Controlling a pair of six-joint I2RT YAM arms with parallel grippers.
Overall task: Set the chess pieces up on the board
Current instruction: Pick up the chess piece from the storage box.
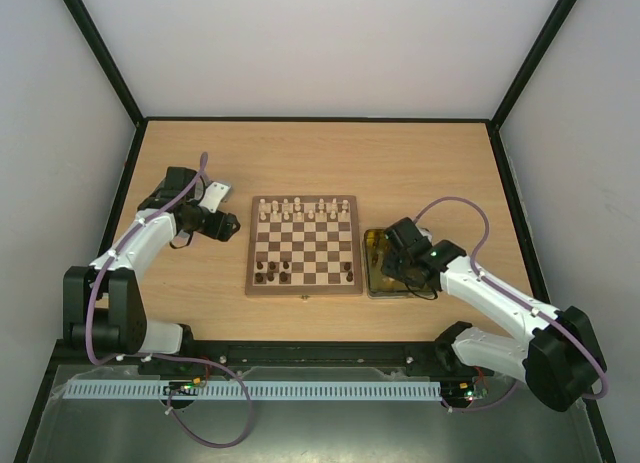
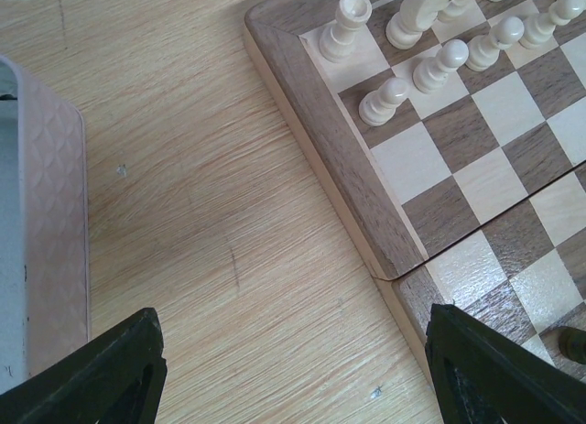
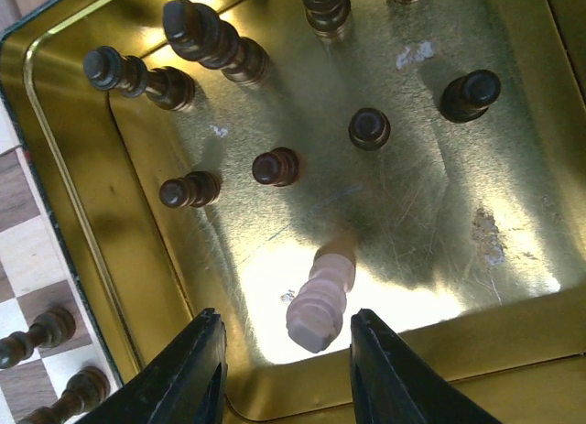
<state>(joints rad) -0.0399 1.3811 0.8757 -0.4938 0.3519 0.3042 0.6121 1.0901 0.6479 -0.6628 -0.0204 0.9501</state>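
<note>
The board point(image 1: 304, 292) lies mid-table, with pale chess pieces point(image 1: 303, 210) on its far rows and a few dark ones point(image 1: 272, 272) on the near rows. My right gripper point(image 3: 288, 369) hangs inside the yellow-lined tin point(image 3: 82, 195). Its fingers stand open on either side of a pale piece point(image 3: 320, 296), with a gap on both sides. Several dark pieces point(image 3: 275, 166) stand around it in the tin. My left gripper point(image 2: 298, 369) is wide open over bare table beside the board's left rim point(image 2: 311, 103). Pale pieces point(image 2: 435, 67) stand near that corner.
The tin point(image 1: 372, 283) sits against the board's right edge. A pale tin lid point(image 2: 55, 232) lies left of my left gripper, seen from above at the far left point(image 1: 214, 194). Black frame rails bound the table.
</note>
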